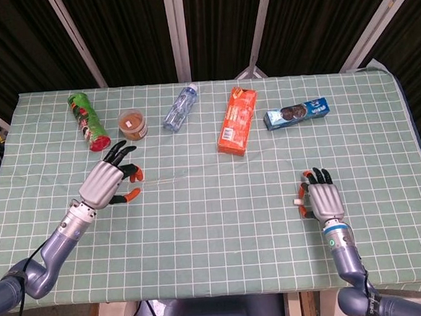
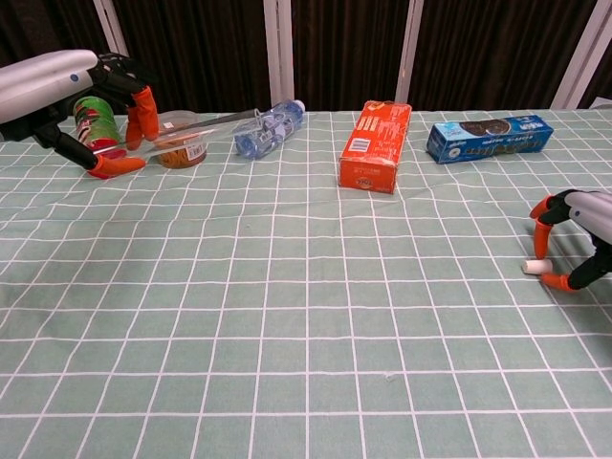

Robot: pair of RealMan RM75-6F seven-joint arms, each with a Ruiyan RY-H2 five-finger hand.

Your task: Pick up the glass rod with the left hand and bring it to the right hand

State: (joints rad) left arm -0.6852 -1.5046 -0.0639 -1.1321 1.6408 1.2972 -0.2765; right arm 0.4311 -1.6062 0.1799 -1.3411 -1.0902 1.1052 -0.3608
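The left hand [image 1: 109,181] hangs above the tabletop's left half, nearer the front edge than the back, its arm rising from the front-left corner. Its orange-tipped fingers [image 2: 143,103] curl in a pinch that holds the rod [image 2: 206,120]. The right hand [image 1: 324,197] rests low near the front-right part of the tabletop, palm down, fingers spread and arched around a small white piece.

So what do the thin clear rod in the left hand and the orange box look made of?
The thin clear rod, pinched by the left hand, looks like glass: transparent, faintly glinting. The orange box looks like printed cardboard, matte, with sharp folded edges.
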